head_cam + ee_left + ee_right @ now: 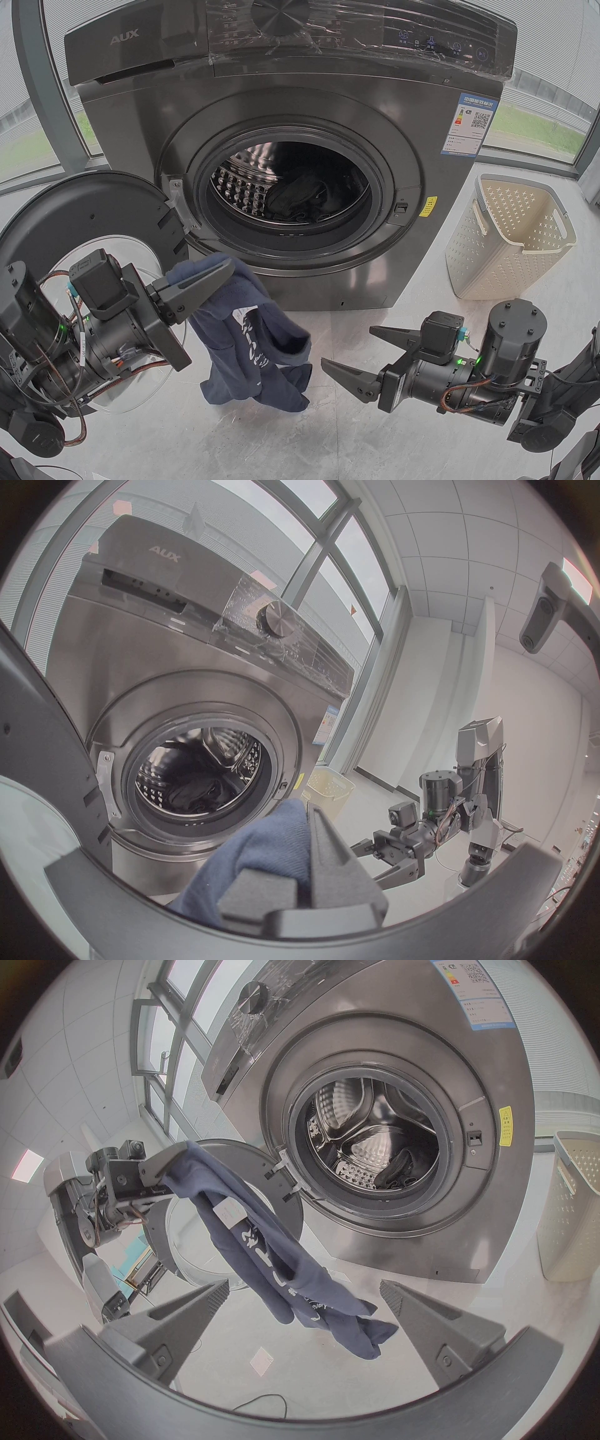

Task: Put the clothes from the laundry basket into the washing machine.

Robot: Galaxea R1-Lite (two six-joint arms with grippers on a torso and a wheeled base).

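- Navy garment [250,337] is hanging from the left gripper [215,275], which is pinching its top edge, just below the washing machine [375,125] opening.
- Right gripper [349,349] is hovering beside the hem, spread wide and empty.
- Lifting higher looks wise, so the hem is clearing the lower rim [294,250].
- Swung-out door [81,206] is crowding the left, while open floor is lying rightward toward the laundry basket [512,237].

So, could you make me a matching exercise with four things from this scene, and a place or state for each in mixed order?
Things:
1. blue garment
2. black clothes
3. laundry basket
4. right gripper

Places or states:
A. open, holding nothing
B. inside the washing machine
C. hanging from the left gripper
D. standing to the right of the washing machine

Pairs: 1-C, 2-B, 3-D, 4-A
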